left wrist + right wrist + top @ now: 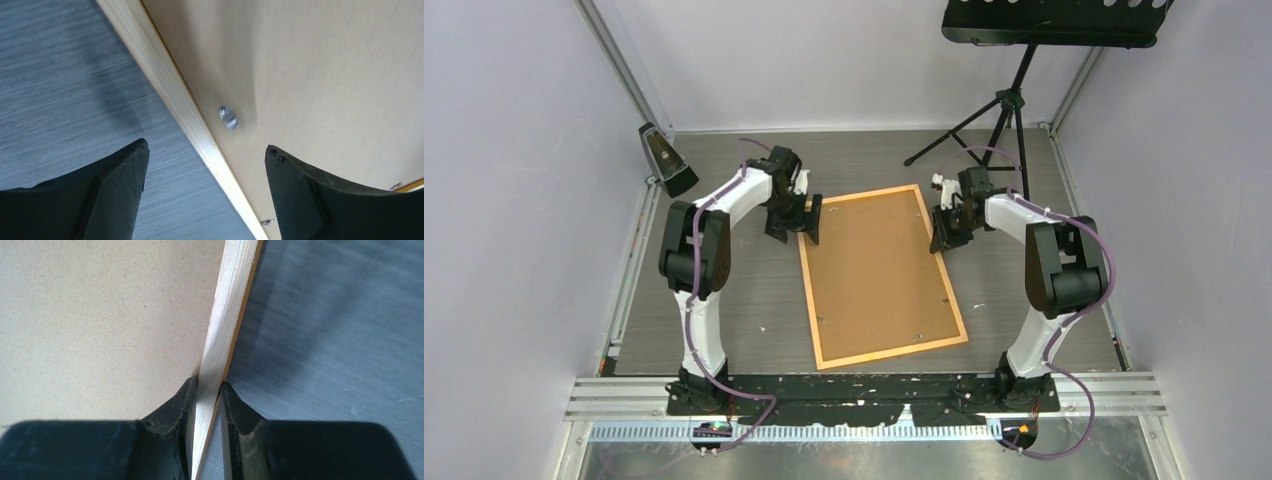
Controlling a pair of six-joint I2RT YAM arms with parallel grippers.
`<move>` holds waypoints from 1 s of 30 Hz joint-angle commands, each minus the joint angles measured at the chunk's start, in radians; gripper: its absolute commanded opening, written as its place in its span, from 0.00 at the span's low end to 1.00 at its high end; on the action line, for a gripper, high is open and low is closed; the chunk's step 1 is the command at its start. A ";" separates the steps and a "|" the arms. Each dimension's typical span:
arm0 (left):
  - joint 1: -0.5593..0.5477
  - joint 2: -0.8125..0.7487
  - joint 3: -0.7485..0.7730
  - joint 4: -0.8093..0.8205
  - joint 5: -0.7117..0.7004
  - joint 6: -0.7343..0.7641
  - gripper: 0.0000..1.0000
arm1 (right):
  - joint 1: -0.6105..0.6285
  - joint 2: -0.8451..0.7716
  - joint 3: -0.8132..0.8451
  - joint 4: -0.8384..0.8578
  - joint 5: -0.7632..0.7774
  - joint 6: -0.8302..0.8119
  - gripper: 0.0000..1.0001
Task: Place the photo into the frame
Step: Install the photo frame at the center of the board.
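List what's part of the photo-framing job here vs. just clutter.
Job: frame, lying face down; backing board in it; right arm, jaws pinching the frame's right rail; left arm, jaws open astride the left rail. No photo visible.
Lying about: music stand; black wedge-shaped object in the far left corner.

Top view: even, diffuse overhead light. Walls (514,200) bright, no glare. Faint soft shadows on table (724,320). Sharp throughout, with slight wide-angle bowing at the edges.
Left wrist view: dimmer. Broad grey shadow across table and frame (172,95). Surfaces smeared by slight blur, left fingers (115,195) near-black with little detail.
Right wrist view: brighter. Frame rail crisp, table beside it soft and streaked. Dark shadow along the rail's outer side.
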 commanded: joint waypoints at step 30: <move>-0.035 0.032 -0.023 0.020 -0.077 -0.022 0.74 | 0.006 -0.094 -0.064 -0.041 -0.106 -0.028 0.06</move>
